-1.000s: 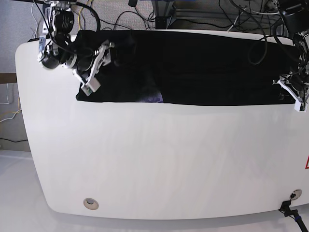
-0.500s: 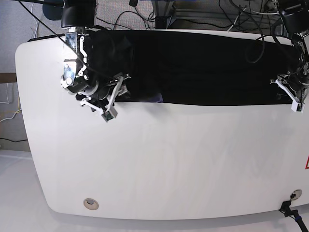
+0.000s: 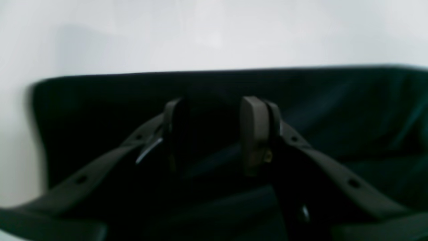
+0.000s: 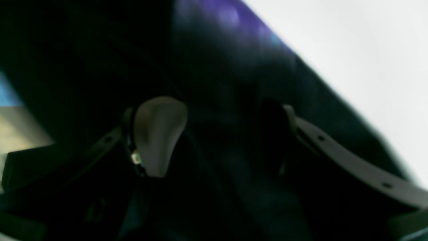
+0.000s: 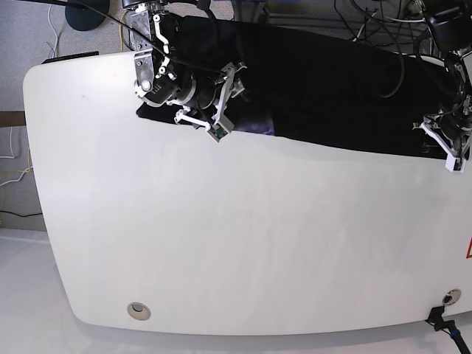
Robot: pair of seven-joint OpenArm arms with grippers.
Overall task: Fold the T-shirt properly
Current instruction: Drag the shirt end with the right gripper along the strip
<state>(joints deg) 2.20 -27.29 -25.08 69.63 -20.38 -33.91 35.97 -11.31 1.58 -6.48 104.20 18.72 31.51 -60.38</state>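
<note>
The black T-shirt (image 5: 332,88) lies as a long strip along the table's far edge, and its left part is raised off the surface. A patch of purple print (image 5: 259,127) shows at its front edge. My right gripper (image 5: 225,103) is over that left part, and the right wrist view has its jaws (image 4: 220,134) standing wide with dark cloth (image 4: 207,67) bunched between them. At the shirt's right end, the left gripper (image 5: 446,144) has its fingers (image 3: 254,134) set around black cloth (image 3: 334,100) near the corner.
The white table (image 5: 221,236) stretches toward the front. Two round ports sit near the front edge, one on the left (image 5: 138,310) and one on the right (image 5: 450,297). Cables and a stand base (image 5: 251,15) crowd the space behind the far edge.
My right gripper swung from the shirt's left end to the front edge, then right and back. The shirt's left part rose with it and the front edge now slants. The left gripper stayed put.
</note>
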